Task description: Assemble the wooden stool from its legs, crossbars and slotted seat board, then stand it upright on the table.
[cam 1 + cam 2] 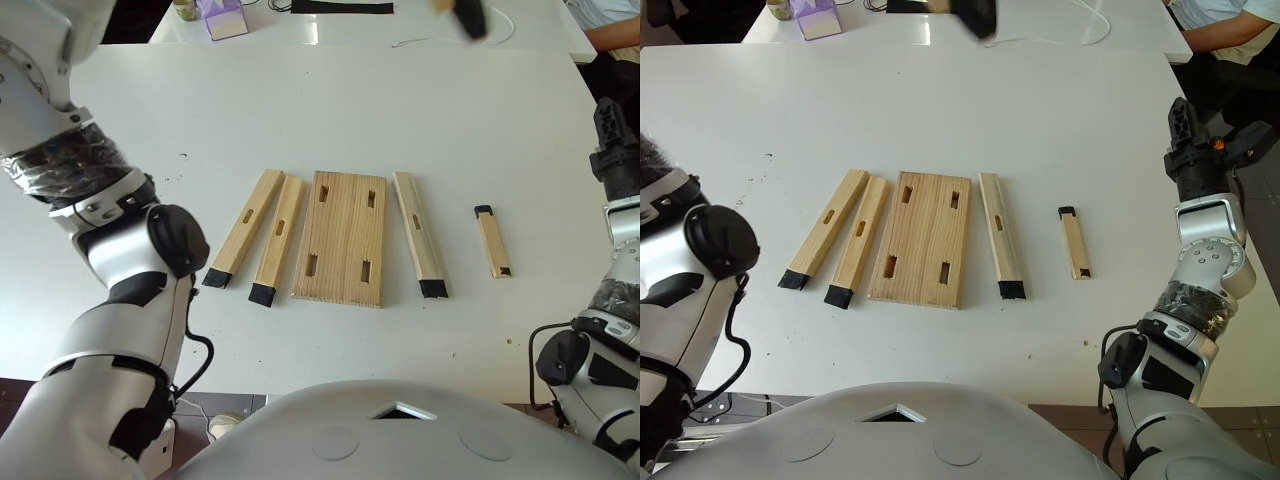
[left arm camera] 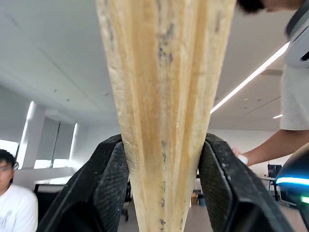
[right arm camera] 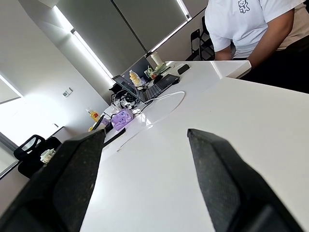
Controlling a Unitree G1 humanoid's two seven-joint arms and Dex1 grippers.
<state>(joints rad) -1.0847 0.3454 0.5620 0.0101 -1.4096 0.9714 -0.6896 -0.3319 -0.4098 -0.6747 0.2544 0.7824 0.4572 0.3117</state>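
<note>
The slotted seat board [image 1: 340,237] lies flat in the middle of the white table [image 1: 400,110]. Two black-tipped wooden legs [image 1: 245,227] [image 1: 278,240] lie side by side just left of it. A third leg [image 1: 419,233] lies to its right, and a short crossbar [image 1: 492,241] lies farther right. My left gripper [image 2: 164,183] is shut on another wooden leg [image 2: 164,72], held pointing up at the ceiling. A blurred black-tipped end [image 1: 465,15] shows near the top of the eye views. My right gripper [image 1: 1185,130] is raised over the table's right edge, open, with nothing between its fingers [image 3: 72,183].
A second white table behind carries a purple tissue box [image 1: 222,18], a laptop [image 3: 145,87], bottles and a white cable [image 1: 1095,25]. Bare tabletop surrounds the laid-out parts, with wide room towards the far side. The near edge [image 1: 400,375] runs close below the parts.
</note>
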